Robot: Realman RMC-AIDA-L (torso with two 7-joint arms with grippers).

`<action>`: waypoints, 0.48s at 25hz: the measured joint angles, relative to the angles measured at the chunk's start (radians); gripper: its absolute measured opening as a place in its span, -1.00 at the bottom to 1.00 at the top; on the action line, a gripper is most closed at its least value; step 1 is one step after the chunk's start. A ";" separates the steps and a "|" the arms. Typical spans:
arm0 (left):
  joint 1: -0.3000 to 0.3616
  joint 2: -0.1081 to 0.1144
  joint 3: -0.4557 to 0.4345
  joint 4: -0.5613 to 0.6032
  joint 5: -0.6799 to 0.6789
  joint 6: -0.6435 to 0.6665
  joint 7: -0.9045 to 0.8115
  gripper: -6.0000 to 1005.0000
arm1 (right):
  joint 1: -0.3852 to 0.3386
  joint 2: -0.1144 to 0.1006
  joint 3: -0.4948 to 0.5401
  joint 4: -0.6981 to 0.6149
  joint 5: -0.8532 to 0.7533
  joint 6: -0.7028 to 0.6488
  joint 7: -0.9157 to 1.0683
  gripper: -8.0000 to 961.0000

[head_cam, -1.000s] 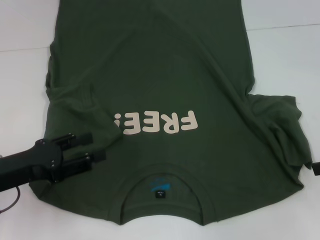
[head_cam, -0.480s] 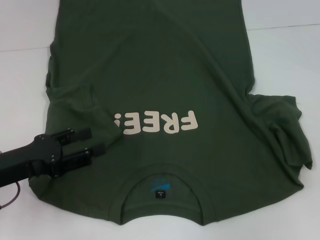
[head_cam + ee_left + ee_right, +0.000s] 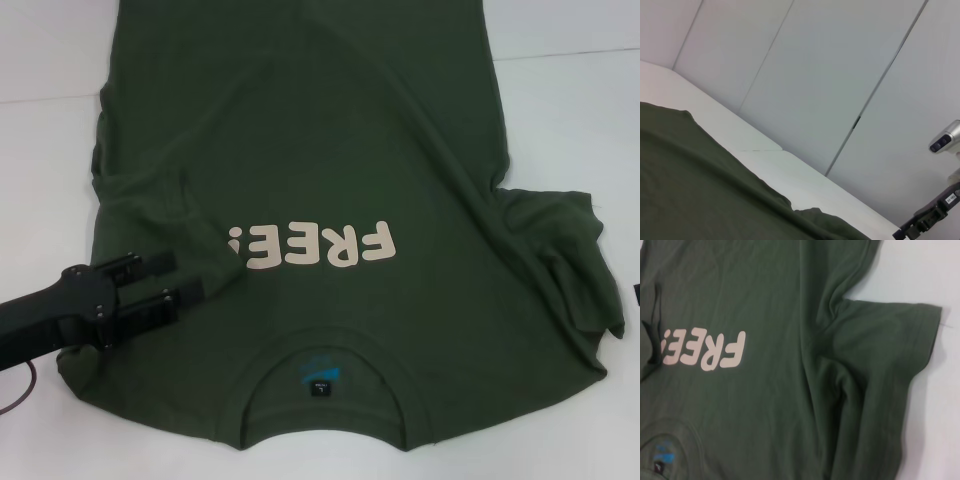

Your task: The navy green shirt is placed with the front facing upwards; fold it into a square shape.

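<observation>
Folding of the dark olive-green cotton T-shirt (image 3: 330, 190) seems barely begun: left gripper (image 3: 190, 278), jaws wide open and empty, over its left-edge sleeve, next needs a pinch.

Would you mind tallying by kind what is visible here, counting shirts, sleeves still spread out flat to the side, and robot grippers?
Shirts: 1, the navy green shirt.
Sleeves spread out to the side: 1, the right sleeve.
Grippers seen: 2, the left gripper, over the shirt's folded-in left sleeve, and the right gripper.
Total: 4
</observation>
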 joint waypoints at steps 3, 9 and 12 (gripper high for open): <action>0.001 0.000 0.000 0.000 -0.001 -0.002 0.000 0.44 | 0.015 -0.007 -0.007 0.051 -0.004 0.021 0.021 0.80; 0.001 -0.001 0.000 0.000 -0.002 -0.002 0.002 0.44 | 0.031 -0.002 -0.011 0.091 -0.014 0.057 0.037 0.80; 0.002 -0.002 0.000 0.000 -0.002 -0.003 0.003 0.44 | 0.036 0.001 -0.012 0.115 -0.014 0.072 0.040 0.80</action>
